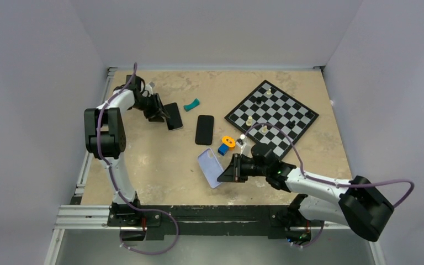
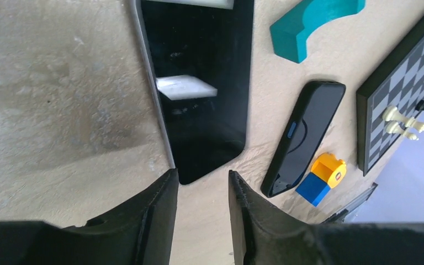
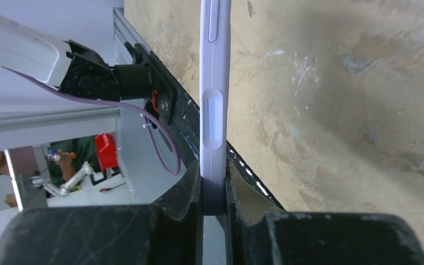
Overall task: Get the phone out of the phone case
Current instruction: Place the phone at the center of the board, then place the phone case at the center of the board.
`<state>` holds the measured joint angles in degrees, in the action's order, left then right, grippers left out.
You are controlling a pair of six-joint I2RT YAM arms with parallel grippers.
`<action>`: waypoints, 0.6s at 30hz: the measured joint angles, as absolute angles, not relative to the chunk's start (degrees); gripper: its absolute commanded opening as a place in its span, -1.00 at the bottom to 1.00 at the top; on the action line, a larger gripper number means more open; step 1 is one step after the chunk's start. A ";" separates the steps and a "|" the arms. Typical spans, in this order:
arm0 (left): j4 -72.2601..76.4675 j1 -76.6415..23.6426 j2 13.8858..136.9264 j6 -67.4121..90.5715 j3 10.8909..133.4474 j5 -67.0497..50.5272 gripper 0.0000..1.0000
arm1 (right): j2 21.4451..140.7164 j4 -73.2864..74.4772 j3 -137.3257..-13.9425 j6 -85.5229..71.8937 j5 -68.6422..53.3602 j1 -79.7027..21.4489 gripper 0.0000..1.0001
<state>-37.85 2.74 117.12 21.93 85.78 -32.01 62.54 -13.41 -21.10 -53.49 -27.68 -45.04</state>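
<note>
The phone (image 1: 173, 116), black with a silver edge, lies flat on the table at the back left. In the left wrist view the phone (image 2: 204, 83) has its near corner right at my fingertips. My left gripper (image 1: 163, 115) (image 2: 201, 178) is open, and between its fingers only bare table shows. The lavender phone case (image 1: 210, 168) is lifted at a tilt near the table's middle front. My right gripper (image 1: 227, 170) (image 3: 214, 193) is shut on one end of it. In the right wrist view the phone case (image 3: 215, 83) shows edge-on, running away from the jaws.
A black phone-shaped case (image 1: 204, 130) (image 2: 303, 138) lies between the phone and the chessboard (image 1: 270, 113). A teal curved block (image 1: 191, 104) (image 2: 309, 25) and an orange-and-blue block (image 1: 226, 144) (image 2: 323, 179) sit nearby. Several chess pieces stand on the board.
</note>
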 measured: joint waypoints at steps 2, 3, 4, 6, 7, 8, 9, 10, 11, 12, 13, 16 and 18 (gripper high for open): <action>-38.54 2.76 117.12 21.98 85.93 -30.96 -0.09 | 64.47 -14.83 -20.60 -56.71 -26.92 -46.30 -1.00; -38.79 2.76 117.12 22.02 86.04 -30.41 -0.07 | 65.10 -15.55 -20.40 -58.41 -26.28 -46.98 -1.00; -38.85 2.76 117.10 22.04 86.06 -29.71 -0.06 | 65.60 -16.51 -20.16 -60.66 -25.47 -47.72 -1.00; -39.29 2.76 117.01 22.09 86.17 -27.97 -0.03 | 66.04 -18.44 -19.68 -64.07 -24.40 -48.73 -1.00; -39.77 2.76 116.88 22.11 86.26 -26.68 -0.02 | 66.30 -19.46 -19.40 -65.95 -23.62 -49.36 -1.00; -40.40 2.79 116.68 22.13 86.37 -25.28 -0.01 | 66.61 -20.29 -19.20 -67.83 -23.00 -50.02 -1.00; -40.82 2.79 116.29 22.13 86.37 -23.88 0.00 | 66.98 -20.82 -19.16 -69.65 -22.20 -50.78 -1.00; -41.17 2.79 115.83 22.15 86.37 -22.92 0.01 | 67.33 -21.17 -19.16 -71.05 -21.71 -51.53 -1.00; -41.65 2.81 115.02 22.15 86.37 -21.78 0.02 | 67.81 -21.58 -19.16 -72.71 -20.95 -52.60 -1.00; -41.91 2.83 114.02 22.24 86.37 -20.95 0.03 | 68.29 -21.91 -19.16 -74.26 -20.18 -53.71 -0.98; -41.98 2.83 112.88 22.39 86.37 -20.38 0.04 | 68.82 -22.13 -19.16 -76.01 -19.53 -55.05 -0.97; -41.71 2.68 109.12 22.92 86.32 -19.79 0.22 | 70.72 -23.31 -18.98 -80.68 -17.34 -58.17 -0.92; -40.62 2.48 106.48 23.27 85.91 -20.21 0.26 | 71.77 -25.61 -18.09 -83.57 -16.23 -59.33 -0.88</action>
